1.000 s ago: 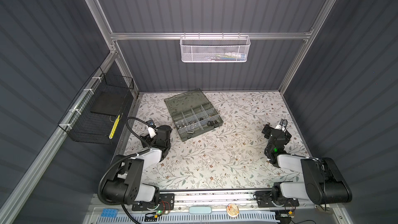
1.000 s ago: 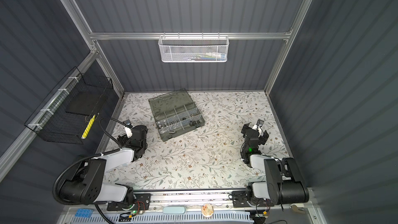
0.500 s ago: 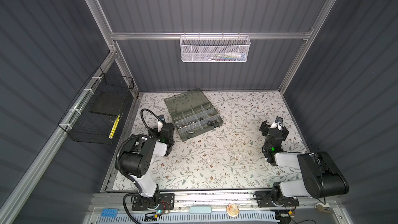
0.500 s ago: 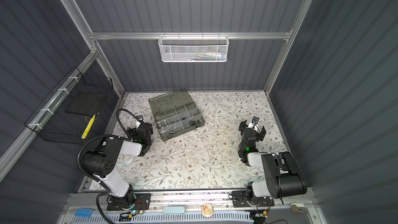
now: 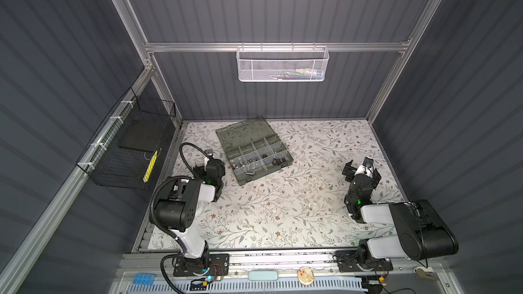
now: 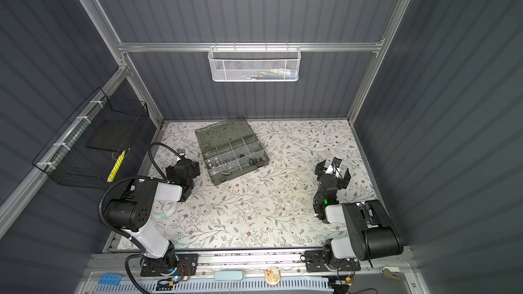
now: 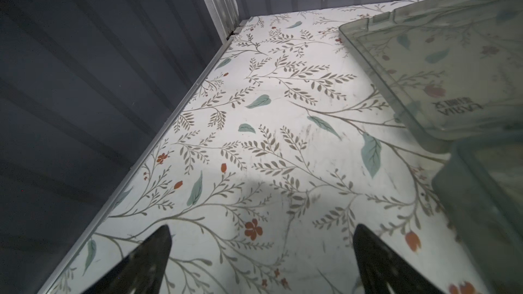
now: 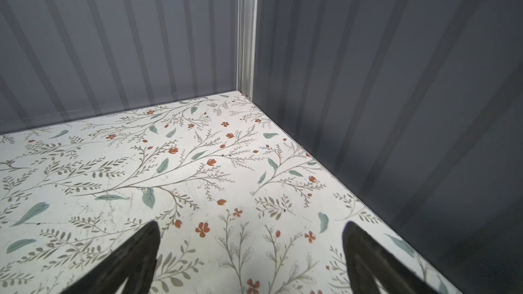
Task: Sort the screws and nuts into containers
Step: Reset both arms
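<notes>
The grey-green organizer case (image 5: pixel 286 162) lies open at the back left of the floral mat, with its smoky lid (image 5: pixel 243 131) flat behind it. Small silver pieces (image 5: pixel 241 164) and dark pieces (image 5: pixel 278 161) sit in its front containers; they are too small to tell the screws from the nuts. My left gripper (image 5: pixel 210 162) (image 7: pixel 262 230) is open and empty just left of the case, low over the mat. My right gripper (image 5: pixel 362 170) (image 8: pixel 252 227) is open and empty near the right wall, far from the case. The lid (image 7: pixel 424 66) shows in the left wrist view.
A white mesh basket (image 5: pixel 283 65) hangs on the back wall and a black wire basket (image 5: pixel 127 148) on the left wall. Ribbed walls close the mat on three sides. A pale round object (image 6: pixel 165 211) lies under my left arm.
My left arm has risen from its folded pose and swung its gripper back towards the case's left side. My right gripper has lifted slightly. Both stayed open.
</notes>
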Action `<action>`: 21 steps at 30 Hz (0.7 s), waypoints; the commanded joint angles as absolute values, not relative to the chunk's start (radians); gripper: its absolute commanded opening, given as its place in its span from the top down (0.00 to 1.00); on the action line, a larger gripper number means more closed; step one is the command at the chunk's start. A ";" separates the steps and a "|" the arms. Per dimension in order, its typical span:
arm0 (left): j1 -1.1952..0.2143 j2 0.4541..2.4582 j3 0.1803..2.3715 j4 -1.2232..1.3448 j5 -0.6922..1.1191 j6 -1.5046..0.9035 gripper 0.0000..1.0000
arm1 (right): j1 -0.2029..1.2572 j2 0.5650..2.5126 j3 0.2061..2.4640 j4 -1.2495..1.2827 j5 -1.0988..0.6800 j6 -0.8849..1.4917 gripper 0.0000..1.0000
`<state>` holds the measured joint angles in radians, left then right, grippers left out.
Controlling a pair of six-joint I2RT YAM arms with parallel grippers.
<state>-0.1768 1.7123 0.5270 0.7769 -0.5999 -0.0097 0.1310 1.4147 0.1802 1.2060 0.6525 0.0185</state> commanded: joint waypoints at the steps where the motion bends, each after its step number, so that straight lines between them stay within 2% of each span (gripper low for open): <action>1: -0.162 1.702 0.435 0.977 -0.462 -0.005 0.00 | 0.126 1.420 0.135 1.379 0.674 0.029 0.01; 2: -0.160 1.756 0.389 1.168 -0.488 0.048 0.00 | 0.126 1.428 0.127 1.404 0.671 0.025 0.01; 4: -0.159 1.692 0.395 1.012 -0.477 -0.013 0.00 | 0.126 1.433 0.116 1.429 0.658 0.023 0.01; 6: -0.160 1.738 0.401 1.098 -0.494 0.029 0.00 | 0.126 1.438 0.102 1.459 0.649 0.023 0.01; 8: -0.161 1.714 0.439 0.971 -0.484 0.003 0.00 | 0.126 1.446 0.097 1.477 0.645 0.021 0.01; 9: -0.161 1.731 0.431 1.030 -0.483 0.015 0.00 | 0.125 1.445 0.094 1.478 0.642 0.023 0.01; 13: -0.161 1.723 0.433 1.003 -0.485 0.009 0.00 | 0.099 1.438 0.080 1.479 0.597 0.047 0.01; 21: -0.161 1.724 0.433 1.005 -0.485 0.009 0.00 | 0.026 1.448 0.101 1.413 0.284 0.040 0.01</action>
